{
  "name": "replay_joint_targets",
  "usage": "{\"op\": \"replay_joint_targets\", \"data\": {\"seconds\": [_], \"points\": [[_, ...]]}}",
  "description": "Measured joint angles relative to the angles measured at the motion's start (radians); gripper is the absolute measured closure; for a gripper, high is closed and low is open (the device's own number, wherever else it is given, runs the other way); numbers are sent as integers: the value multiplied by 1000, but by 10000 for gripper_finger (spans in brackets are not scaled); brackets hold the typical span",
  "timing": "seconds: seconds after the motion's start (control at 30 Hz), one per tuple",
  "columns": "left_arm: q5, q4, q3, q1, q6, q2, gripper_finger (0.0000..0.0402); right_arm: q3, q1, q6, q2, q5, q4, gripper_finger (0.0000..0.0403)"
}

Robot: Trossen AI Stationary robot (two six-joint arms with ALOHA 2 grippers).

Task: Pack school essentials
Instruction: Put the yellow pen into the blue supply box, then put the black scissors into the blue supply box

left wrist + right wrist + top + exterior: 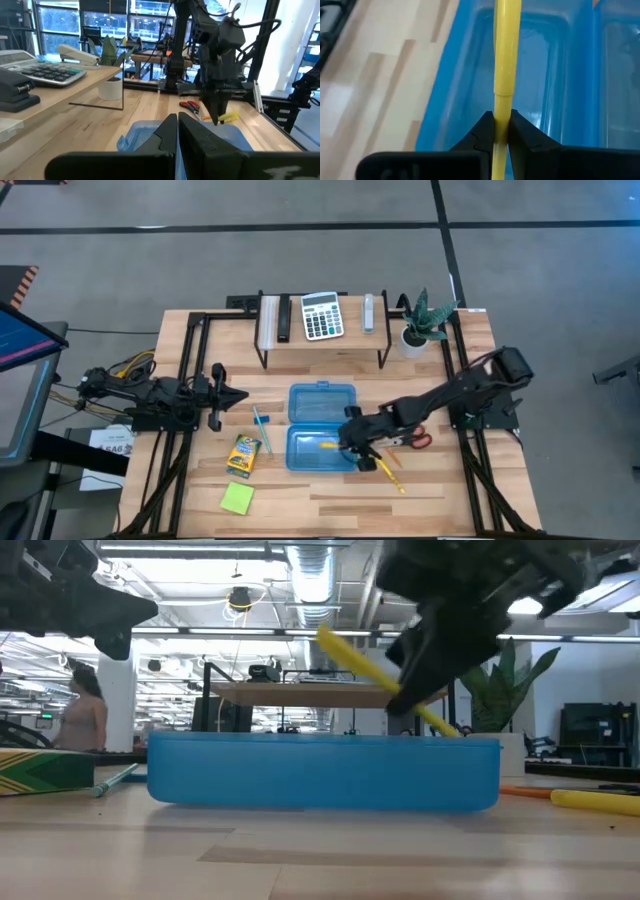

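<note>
- High view: the right gripper (352,442) hangs over the near tray of the open blue case (322,426), clamping a yellow marker (328,445) that points across that tray; red-handled scissors (414,439) and another yellow pencil (388,470) lie just right of the case, the crayon box (243,452), teal pen (261,428) and sticky-note pad (237,498) to its left
- Low view: the marker (385,682) tilts above the case wall (322,772)
- Left wrist view: the left gripper (177,131) is pinched together, empty, well left of the case
- Right wrist view: fingers (482,135) nip the marker partway along its length above the case's floor
</note>
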Motion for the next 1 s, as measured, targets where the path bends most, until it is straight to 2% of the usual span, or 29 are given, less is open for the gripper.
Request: {"op": "replay_joint_targets", "data": {"seconds": [0.23,0.5,0.6,0.73,0.9,1.0], "points": [[0,0,0,0,0,8,397,70,-8,-10,57,0,-62,321],[0,0,0,0,0,8,397,82,-7,-19,41,3,-66,222],[0,0,0,0,0,8,397,82,-8,-20,28,5,-92,196],[0,0,0,0,0,8,397,80,-8,-19,3,5,-127,188],[0,0,0,0,0,8,397,82,0,-9,-56,7,-175,203],[-19,2,0,0,0,8,397,81,19,23,-108,10,-262,213]]}}
